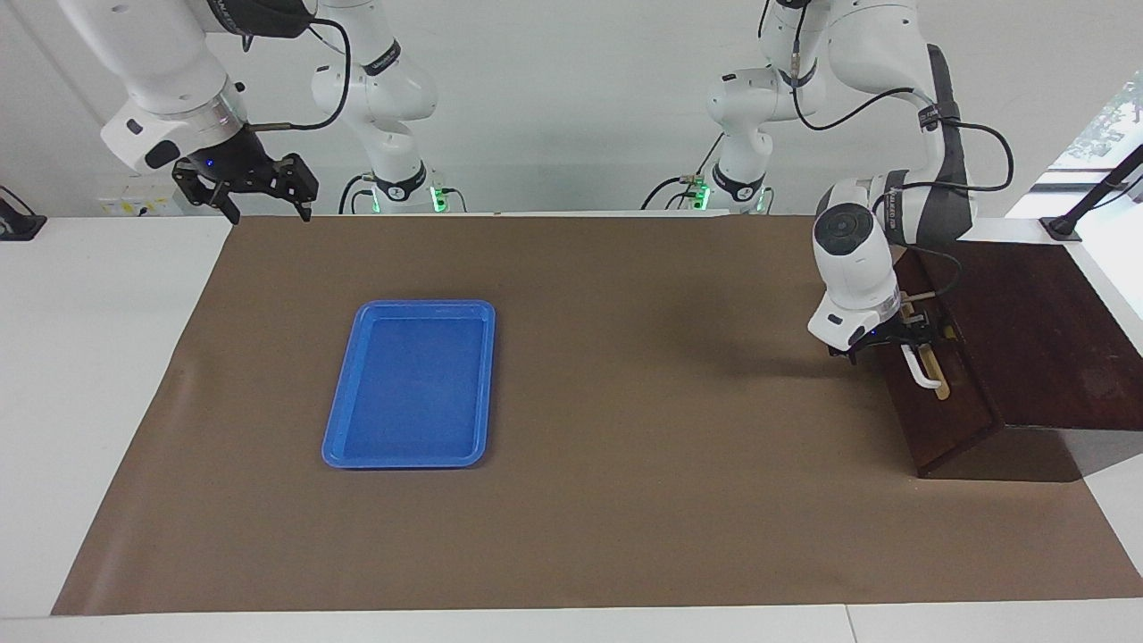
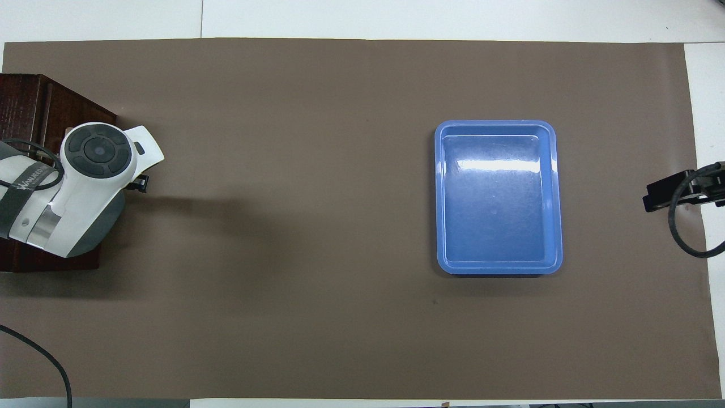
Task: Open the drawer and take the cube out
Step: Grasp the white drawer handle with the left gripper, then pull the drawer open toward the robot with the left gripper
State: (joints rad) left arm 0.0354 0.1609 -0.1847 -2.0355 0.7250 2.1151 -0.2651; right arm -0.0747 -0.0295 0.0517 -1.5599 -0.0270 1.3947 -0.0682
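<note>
1. The right pincer (image 1: 268, 212) hangs in the air over the short edge of the mat, at the right arm's end. Its two fingertips stand clearly apart and hold nothing.
2. A blue tray (image 1: 489, 384) lies flat on the brown mat (image 1: 625, 446), toward the right arm's end of the table. It is well apart from both pincers.
3. The left pincer (image 1: 897, 338) is low at the front of the drawer (image 1: 938, 415), around the middle of the white bar handle (image 1: 920, 368). I cannot tell whether it is spread or clamped on the handle.
4. The drawer sits in the dark wooden box (image 1: 1045, 339) at the left arm's end of the table. Its front faces the tray, and a tan strip runs beside the handle.
</note>
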